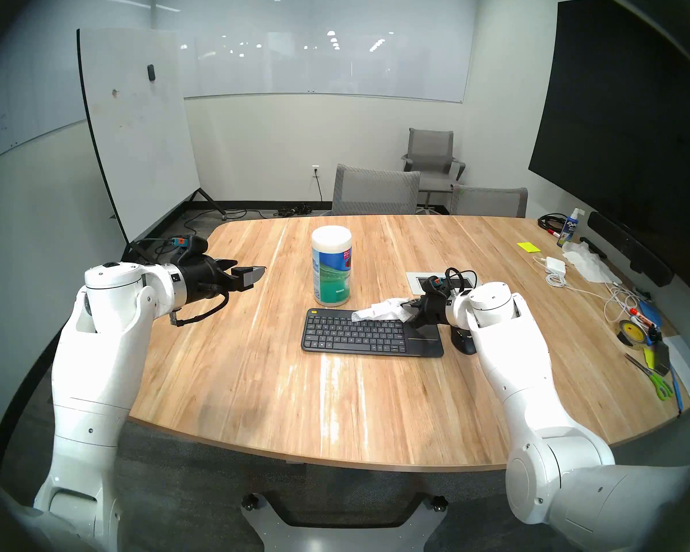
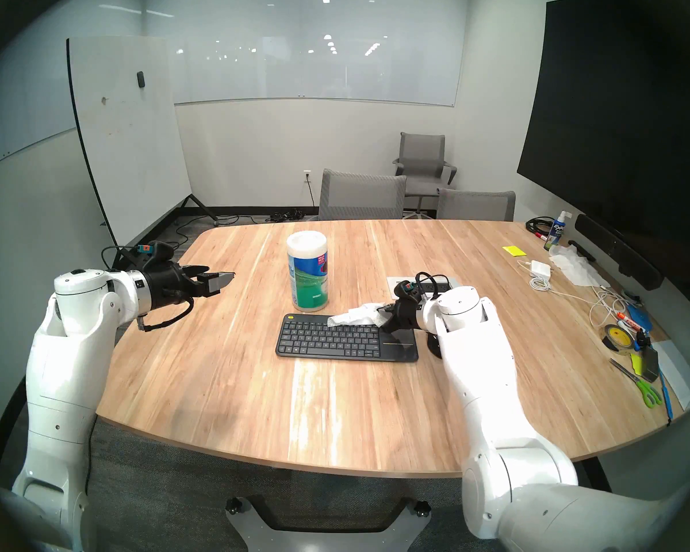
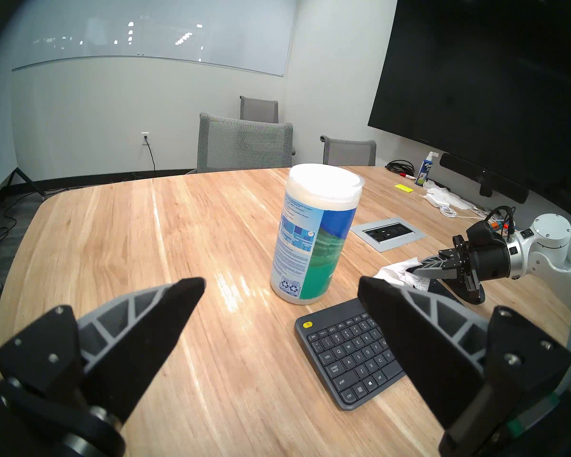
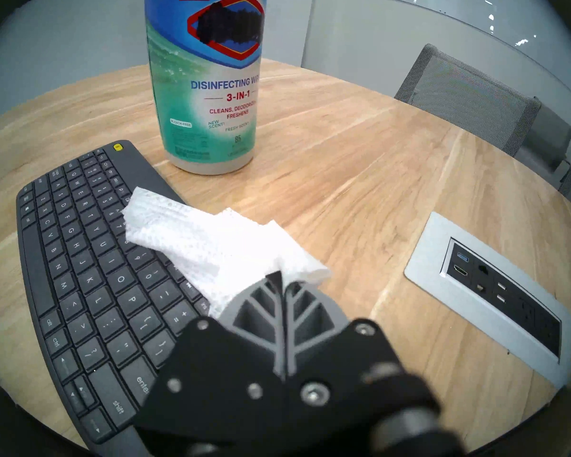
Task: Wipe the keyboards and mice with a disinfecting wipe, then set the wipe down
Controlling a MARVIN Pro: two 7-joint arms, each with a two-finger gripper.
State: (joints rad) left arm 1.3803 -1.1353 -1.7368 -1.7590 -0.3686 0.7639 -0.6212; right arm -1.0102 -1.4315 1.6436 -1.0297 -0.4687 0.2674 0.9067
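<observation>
Wood table [image 1: 255,380] — crumpled white wipe [image 1: 379,310] over keyboard [image 1: 359,336]

Canister [image 1: 332,265] behind keyboard [image 1: 371,335]; wipe [image 1: 379,312] draped over keyboard's far edge.

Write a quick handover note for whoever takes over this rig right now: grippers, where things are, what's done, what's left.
Right gripper: shut on the wipe, which drapes over the keyboard's upper right keys.
Left gripper: open, empty, off to the left above the table.
Mouse: right of the keyboard, mostly hidden behind the right arm.
Done: wipe in hand, at the keyboard.
Left: how much is wiped can't be told; then set the wipe down.
</observation>
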